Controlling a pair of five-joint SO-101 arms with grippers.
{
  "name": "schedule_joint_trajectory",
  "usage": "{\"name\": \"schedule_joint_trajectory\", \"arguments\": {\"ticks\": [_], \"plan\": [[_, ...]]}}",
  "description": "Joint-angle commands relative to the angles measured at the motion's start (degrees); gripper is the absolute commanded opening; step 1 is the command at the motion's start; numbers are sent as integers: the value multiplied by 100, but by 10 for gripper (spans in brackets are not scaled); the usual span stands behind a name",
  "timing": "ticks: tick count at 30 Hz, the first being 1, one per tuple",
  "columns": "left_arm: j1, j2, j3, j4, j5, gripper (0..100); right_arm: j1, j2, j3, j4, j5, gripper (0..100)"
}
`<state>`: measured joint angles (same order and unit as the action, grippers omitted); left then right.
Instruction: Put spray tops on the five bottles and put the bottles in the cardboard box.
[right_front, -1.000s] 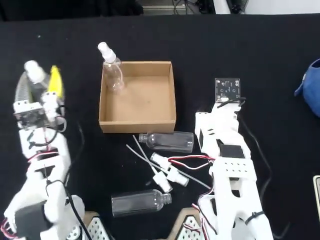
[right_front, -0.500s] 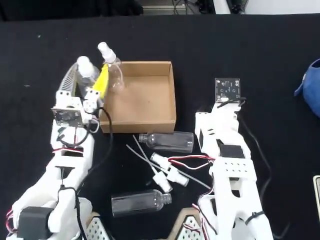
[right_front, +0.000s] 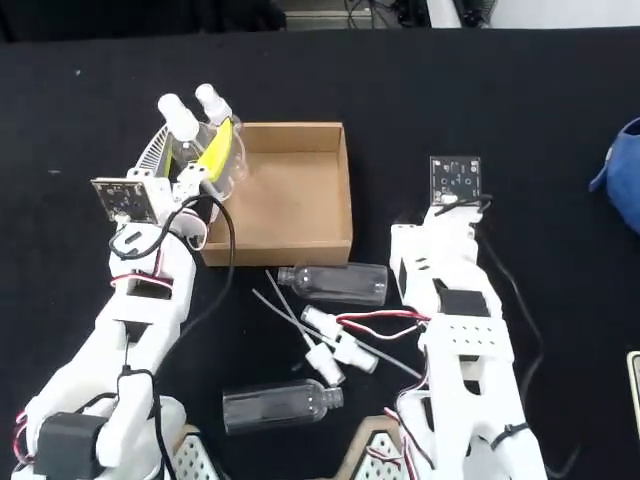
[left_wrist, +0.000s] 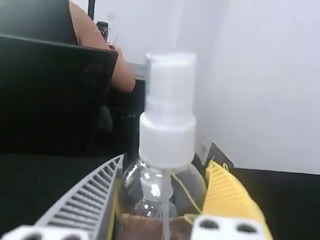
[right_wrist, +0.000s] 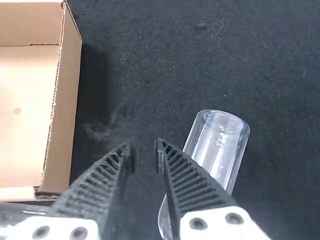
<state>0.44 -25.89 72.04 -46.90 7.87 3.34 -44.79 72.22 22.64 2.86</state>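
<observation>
A black cloth (right_front: 540, 90) is covering the table, a blue object (right_front: 622, 185) is lying at its right edge, and a white wall (left_wrist: 270, 75) is rising behind the table

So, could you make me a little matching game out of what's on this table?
1 left gripper
2 cardboard box
3 loose spray tops
4 bottle beside the box

a lying on its side, no top
b clamping a capped bottle
c brown, open at the top
d white, with thin tubes

Pairs: 1-b, 2-c, 3-d, 4-a
</observation>
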Motion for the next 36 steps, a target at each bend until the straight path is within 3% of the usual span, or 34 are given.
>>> {"name": "schedule_joint_trajectory", "arguments": {"ticks": [1,9,17,36], "plan": [[84,-158,-400,18,-26,30,97,-189,13,-149,26,64],[92,756,-488,-905,-26,30,97,-189,13,-149,26,64],[84,1398,-576,-1310,-26,30,97,-189,-4,-149,26,64],[84,1969,-892,-1354,-35,30,97,-189,-13,-149,26,64]]}}
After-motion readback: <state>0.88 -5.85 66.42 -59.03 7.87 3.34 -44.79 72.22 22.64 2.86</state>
